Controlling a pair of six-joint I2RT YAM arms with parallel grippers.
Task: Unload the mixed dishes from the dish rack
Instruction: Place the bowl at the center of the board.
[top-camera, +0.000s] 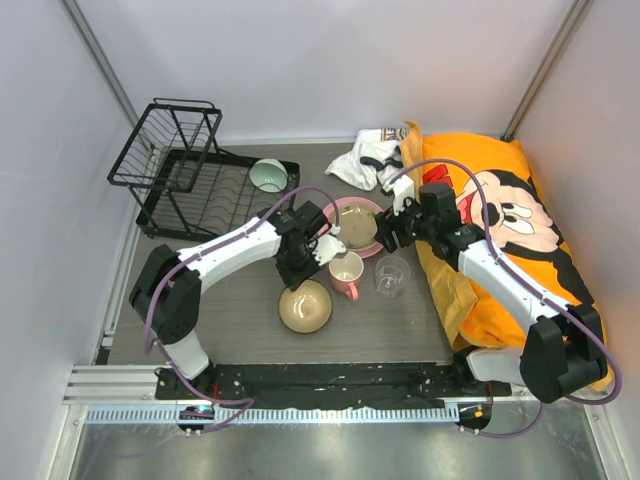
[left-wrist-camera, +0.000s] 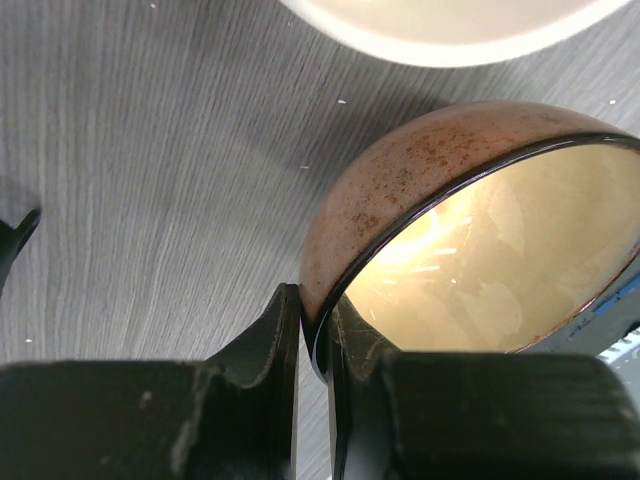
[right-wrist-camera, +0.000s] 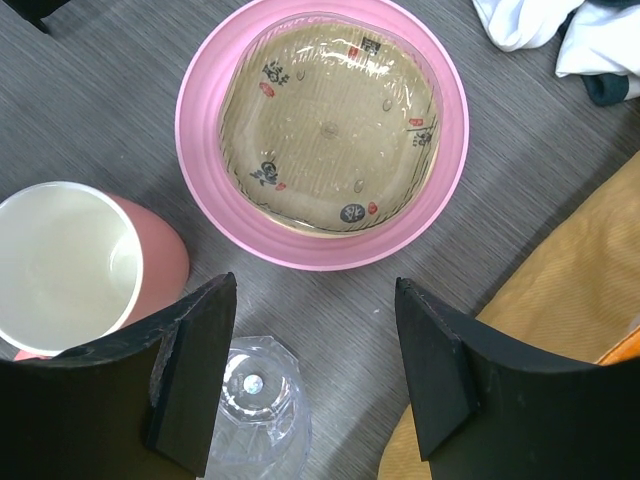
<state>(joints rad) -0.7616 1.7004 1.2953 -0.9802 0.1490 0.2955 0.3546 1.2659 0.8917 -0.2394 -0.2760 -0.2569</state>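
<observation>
Left pincer (left-wrist-camera: 315, 320) clenched on the rim of a brown bowl (left-wrist-camera: 450, 200), one finger outside the wall and one inside, at the near middle of the tabletop (top-camera: 235, 315). We cannot tell whether the bowl's base touches the wood. The bowl is speckled rust-brown outside and glossy tan inside, with a thin dark rim. From above, it sits just in front of the left pincer and just beside the pink mug (top-camera: 347, 272).

Right pincer (right-wrist-camera: 315, 380) released, jaws wide apart, hanging over the gap between the pink plate (right-wrist-camera: 200, 150) and the clear glass cup (right-wrist-camera: 255, 410). It holds nothing. The tan shallow dish (right-wrist-camera: 330, 125), printed with small dark and red motifs, lies inside the pink plate. The mug stands upright to the left of the glass.

At the far left, the black wire dish rack (top-camera: 175, 150) holds a mint-green bowl (top-camera: 268, 175) at its right end. A white cloth (top-camera: 365, 155) and an orange Mickey Mouse cushion (top-camera: 500, 220) lie to the right.
</observation>
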